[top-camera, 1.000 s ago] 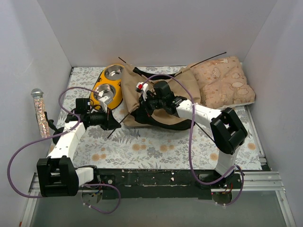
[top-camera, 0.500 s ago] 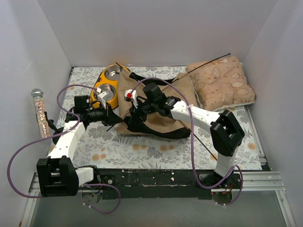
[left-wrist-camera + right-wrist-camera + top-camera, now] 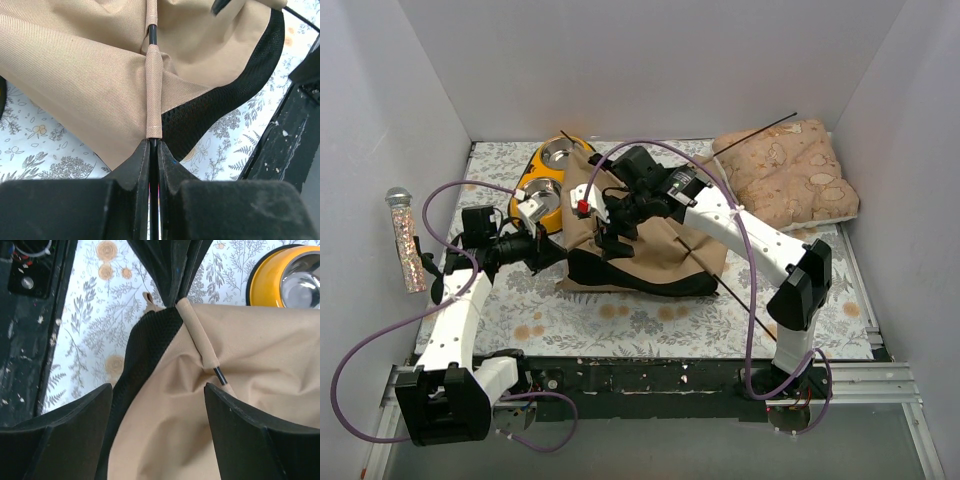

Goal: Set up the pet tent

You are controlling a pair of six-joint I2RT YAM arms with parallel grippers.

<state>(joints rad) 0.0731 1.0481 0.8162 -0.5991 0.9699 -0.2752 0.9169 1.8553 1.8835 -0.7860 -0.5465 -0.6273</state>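
Observation:
The pet tent (image 3: 655, 245) lies mid-table, tan canvas with a black mesh edge (image 3: 620, 278) toward the front. One thin black pole (image 3: 760, 128) sticks out at the back right. My left gripper (image 3: 556, 256) is shut on a pole (image 3: 154, 148) right where it enters a tan sleeve (image 3: 154, 90) at the tent's left corner. My right gripper (image 3: 610, 228) hovers open over the canvas (image 3: 165, 440), nothing between its fingers (image 3: 75, 430). In the right wrist view, a bare piece of pole (image 3: 220, 375) shows below the sleeve (image 3: 200, 337).
A yellow double steel bowl (image 3: 545, 180) sits just behind the tent's left edge. A pinkish patterned cushion (image 3: 790, 175) lies at the back right. A glitter-filled tube (image 3: 405, 240) stands by the left wall. White walls close three sides; a black rail (image 3: 650, 375) runs along the front.
My right gripper has opened, letting go of the tent, and moved mostly up. The tent has slid left and its left corner is held higher. My left gripper stays shut on the pole.

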